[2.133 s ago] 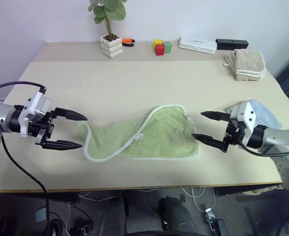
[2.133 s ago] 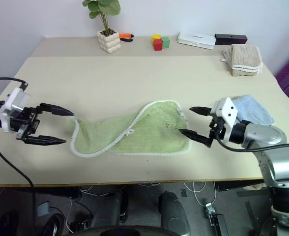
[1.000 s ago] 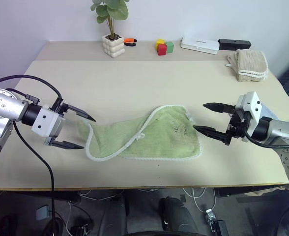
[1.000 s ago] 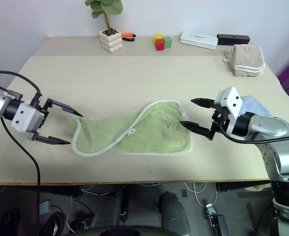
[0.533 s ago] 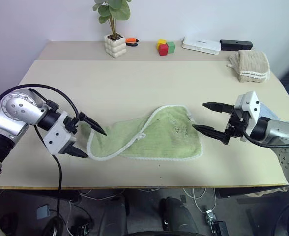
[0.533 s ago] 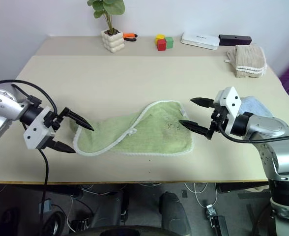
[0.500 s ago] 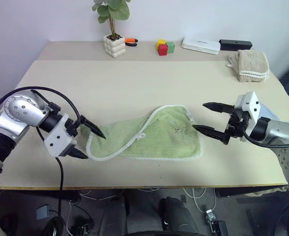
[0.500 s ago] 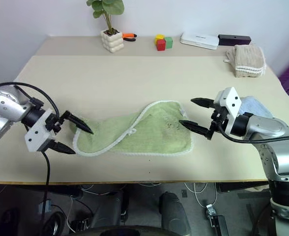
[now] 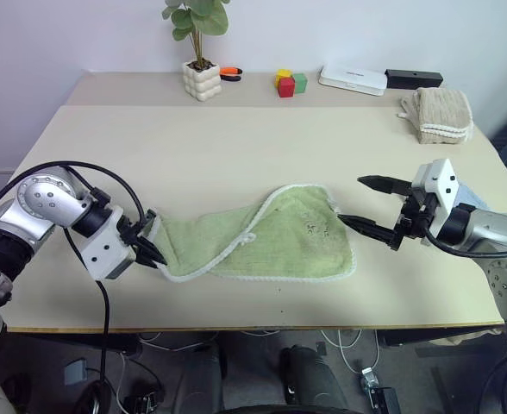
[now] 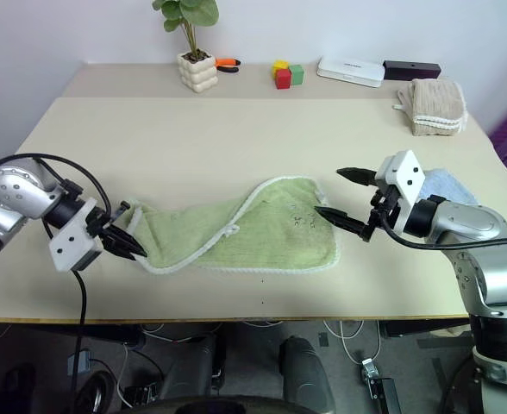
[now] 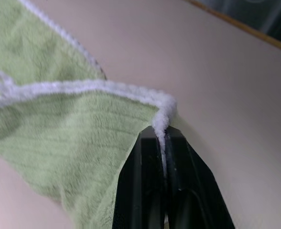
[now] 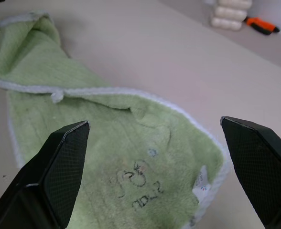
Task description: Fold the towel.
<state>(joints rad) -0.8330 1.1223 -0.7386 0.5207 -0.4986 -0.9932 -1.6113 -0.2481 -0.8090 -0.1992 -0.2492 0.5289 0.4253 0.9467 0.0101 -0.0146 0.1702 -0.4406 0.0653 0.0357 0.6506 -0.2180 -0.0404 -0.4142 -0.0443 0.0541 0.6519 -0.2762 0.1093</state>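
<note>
The light green terry cloth towel with white stitched edging (image 9: 258,246) is spread, partly doubled over, near the front edge of the beige table (image 9: 236,147). Its left corner is pinched between the closed black fingers of the left gripper (image 9: 154,254), presumably so it can be lifted and carried across. The right gripper (image 9: 367,203) is held with fingers wide apart just off the right edge, likely ready to take that corner. A small dark embroidered mark (image 12: 135,186) is seen, but cannot be read.

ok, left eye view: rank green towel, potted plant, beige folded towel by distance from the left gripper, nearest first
1. green towel: its white-edged corner is pinched in the left gripper, near the front edge.
2. potted plant: back of the table, left of centre.
3. beige folded towel: far right back corner.
</note>
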